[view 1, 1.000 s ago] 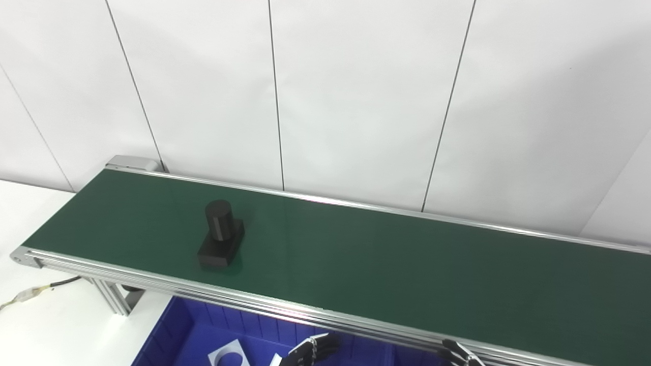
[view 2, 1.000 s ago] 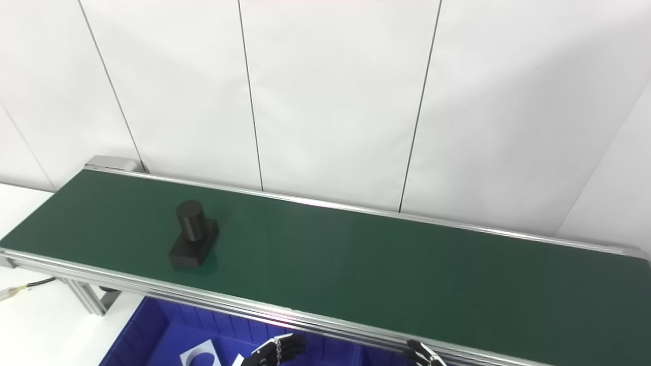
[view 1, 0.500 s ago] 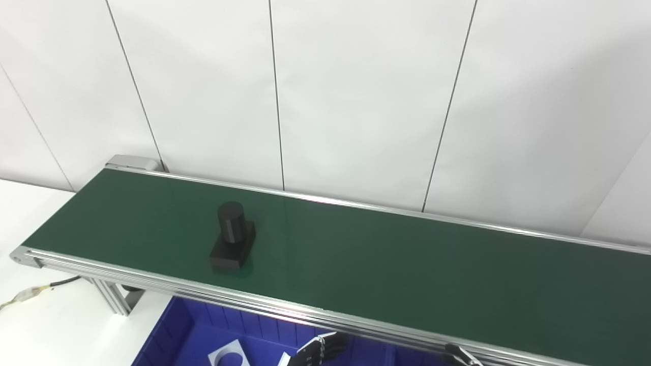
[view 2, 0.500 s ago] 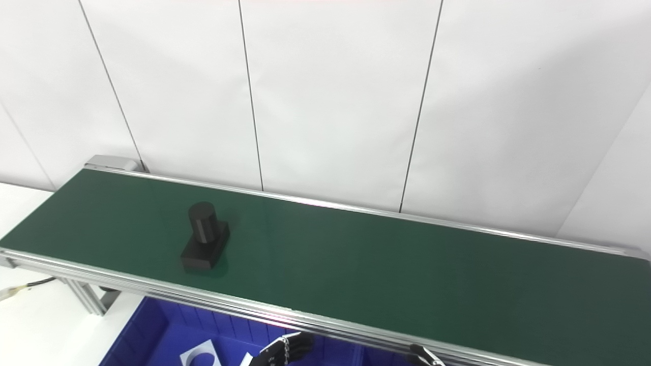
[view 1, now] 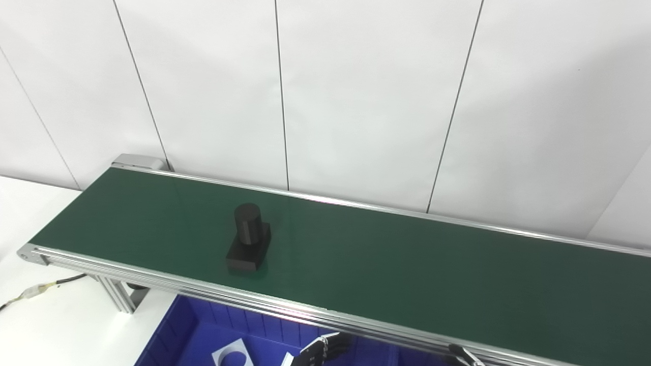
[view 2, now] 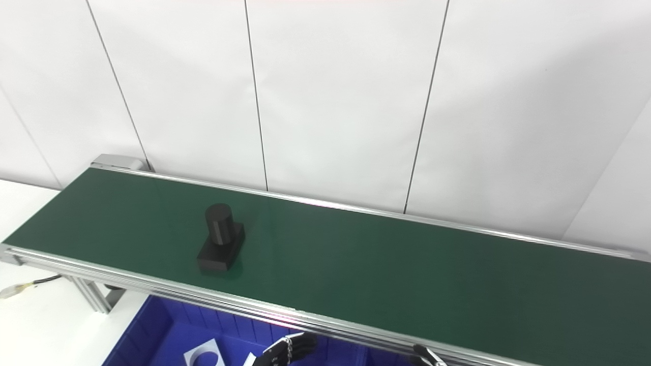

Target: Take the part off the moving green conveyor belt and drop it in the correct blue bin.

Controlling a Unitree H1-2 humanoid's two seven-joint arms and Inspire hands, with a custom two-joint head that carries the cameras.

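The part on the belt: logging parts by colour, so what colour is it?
Black all over, the part shows best in the left eye view.

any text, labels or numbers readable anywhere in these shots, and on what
None can be read.
black part: no marking visible.
green conveyor belt and its aluminium frame: no print or plate visible.
blue bin: holds a white piece with a round hole, cut off by the picture's edge; no readable letters.
wall panels: blank.

A black plastic part (view 1: 248, 244) sits on the dark green belt (view 1: 407, 269). The plastic bin (view 1: 203, 335) below is bright blue.
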